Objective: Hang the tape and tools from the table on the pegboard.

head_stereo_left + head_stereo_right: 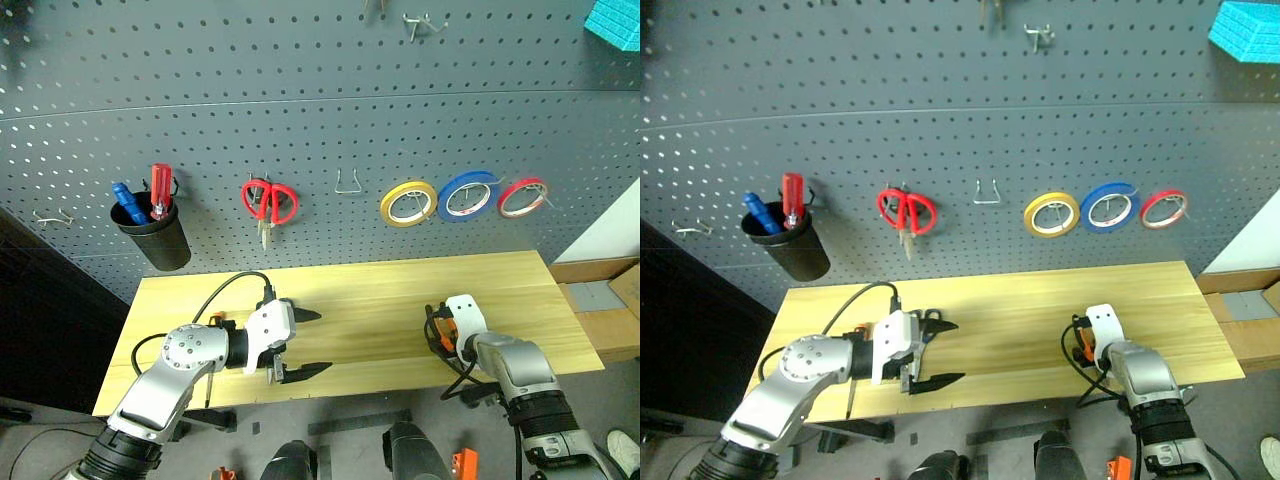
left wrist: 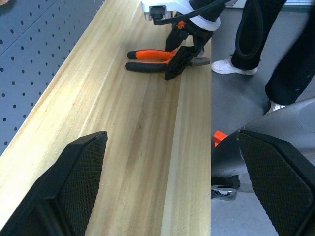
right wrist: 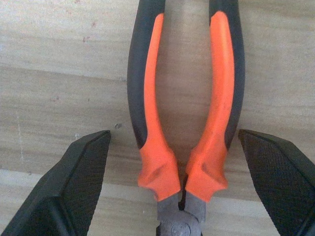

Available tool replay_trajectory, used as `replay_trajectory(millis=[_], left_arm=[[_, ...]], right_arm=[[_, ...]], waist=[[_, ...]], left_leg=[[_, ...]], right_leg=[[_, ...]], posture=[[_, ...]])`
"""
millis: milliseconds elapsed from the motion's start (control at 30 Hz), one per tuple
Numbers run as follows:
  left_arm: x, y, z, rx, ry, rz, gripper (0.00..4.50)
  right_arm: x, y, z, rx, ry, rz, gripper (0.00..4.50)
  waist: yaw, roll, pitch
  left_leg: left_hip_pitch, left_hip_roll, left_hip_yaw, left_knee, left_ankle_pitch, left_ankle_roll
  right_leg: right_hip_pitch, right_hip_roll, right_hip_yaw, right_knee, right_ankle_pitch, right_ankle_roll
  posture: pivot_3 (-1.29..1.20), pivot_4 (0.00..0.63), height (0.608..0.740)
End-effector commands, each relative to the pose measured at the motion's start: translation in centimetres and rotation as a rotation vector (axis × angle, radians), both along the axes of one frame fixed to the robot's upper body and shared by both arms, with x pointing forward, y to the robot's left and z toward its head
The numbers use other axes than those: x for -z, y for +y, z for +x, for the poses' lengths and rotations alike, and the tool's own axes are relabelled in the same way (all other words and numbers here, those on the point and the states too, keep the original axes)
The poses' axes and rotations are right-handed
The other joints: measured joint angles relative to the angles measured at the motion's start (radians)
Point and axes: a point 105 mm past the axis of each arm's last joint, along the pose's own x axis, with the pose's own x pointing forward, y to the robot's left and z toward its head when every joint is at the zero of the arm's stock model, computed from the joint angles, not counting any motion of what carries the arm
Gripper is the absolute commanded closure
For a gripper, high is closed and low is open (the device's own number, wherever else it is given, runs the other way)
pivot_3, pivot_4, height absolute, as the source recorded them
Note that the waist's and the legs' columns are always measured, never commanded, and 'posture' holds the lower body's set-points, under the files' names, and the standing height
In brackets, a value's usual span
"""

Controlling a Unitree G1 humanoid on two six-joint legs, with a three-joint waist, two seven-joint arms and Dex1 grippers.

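Table (image 3: 59, 59) bears pliers (image 3: 184, 113) between spread right claw (image 3: 177, 182)

My left pincer (image 2: 167, 187) gapes over the worktop (image 2: 128, 123); my right pincer (image 2: 183, 51) straddles the pliers (image 2: 152, 60)

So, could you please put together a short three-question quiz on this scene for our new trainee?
1. True or false: the blue tape lies on the table.
2. Which tool lies between the right gripper's open fingers?
A. scissors
B. pliers
C. screwdriver
3. Fill in: the red scissors hang on the ____.

Key:
1. False; it hangs on the pegboard.
2. B
3. pegboard
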Motion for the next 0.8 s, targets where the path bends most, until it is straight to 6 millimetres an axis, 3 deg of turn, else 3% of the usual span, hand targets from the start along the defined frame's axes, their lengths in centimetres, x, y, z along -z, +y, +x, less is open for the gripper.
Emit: replay_trajectory(millis=[33, 133, 233, 333, 467, 567, 800], left_arm=[[-1.2, 0.0, 0.2, -0.024, -0.059, -0.041, 0.0], [-0.9, 0.5, 0.5, -0.064, -0.057, -0.034, 0.0], [-0.7, 1.6, 1.0, -0.136, -0.127, -0.014, 0.0], [-1.2, 2.3, 1.2, -0.206, -0.147, -0.075, 0.0], [-3.0, 3.6, 1.3, -0.323, -0.183, -0.214, 0.0], [-4.0, 4.8, 1.0, -0.404, -0.19, -0.309, 0.0], [-5.7, 6.4, 0.4, -0.522, -0.214, -0.446, 0.0]], right_arm=[[1.4, -0.1, -0.3, 0.0, 0.044, 0.01, 0.96], [1.9, -0.1, -0.5, 0.008, 0.066, 0.028, 1.85], [1.0, 0.2, 0.5, 0.027, -0.028, 0.037, 1.85], [-1.6, 1.3, 2.0, 0.01, -0.235, 0.02, 1.85], [-6.5, 5.3, 2.0, -0.092, -0.501, 0.093, 1.85], [-12.1, 9.0, 0.8, -0.201, -0.743, 0.196, 1.85], [-21.6, 15.2, -1.8, -0.44, -1.118, 0.307, 1.85]], waist=[[0.0, 0.0, 0.0], [0.001, -0.002, -0.001], [0.002, -0.002, -0.001], [0.002, -0.002, -0.001], [0.0, 0.001, 0.001], [-0.001, 0.002, 0.002], [0.006, 0.002, 0.003]], left_leg=[[0.0, 0.0, 0.0, 0.002, 0.0, 0.0], [0.001, 0.0, -0.001, 0.003, 0.0, 0.0], [0.002, 0.002, 0.0, 0.004, 0.0, 0.0], [0.002, 0.006, 0.001, 0.004, 0.0, 0.0], [0.0, 0.014, 0.003, 0.003, 0.0, 0.0], [-0.001, 0.018, 0.004, 0.003, 0.0, -0.001], [-0.001, 0.018, 0.004, 0.003, 0.0, -0.001]], right_leg=[[0.001, 0.0, 0.0, 0.0, 0.0, 0.0], [0.003, 0.001, 0.0, 0.0, 0.002, 0.001], [0.004, 0.002, 0.0, -0.001, 0.003, 0.0], [0.003, 0.006, 0.0, -0.001, 0.004, -0.002], [-0.001, 0.013, 0.001, 0.0, 0.006, -0.005], [-0.004, 0.016, 0.002, 0.0, 0.008, -0.008], [-0.003, 0.017, 0.002, -0.002, 0.008, -0.008]], posture=[[-0.12, 0.174, 0.74], [-0.12, 0.174, 0.74], [-0.1, 0.174, 0.74], [-0.1, 0.176, 0.74], [-0.09, 0.182, 0.74], [-0.09, 0.185, 0.74], [-0.07, 0.177, 0.74]])
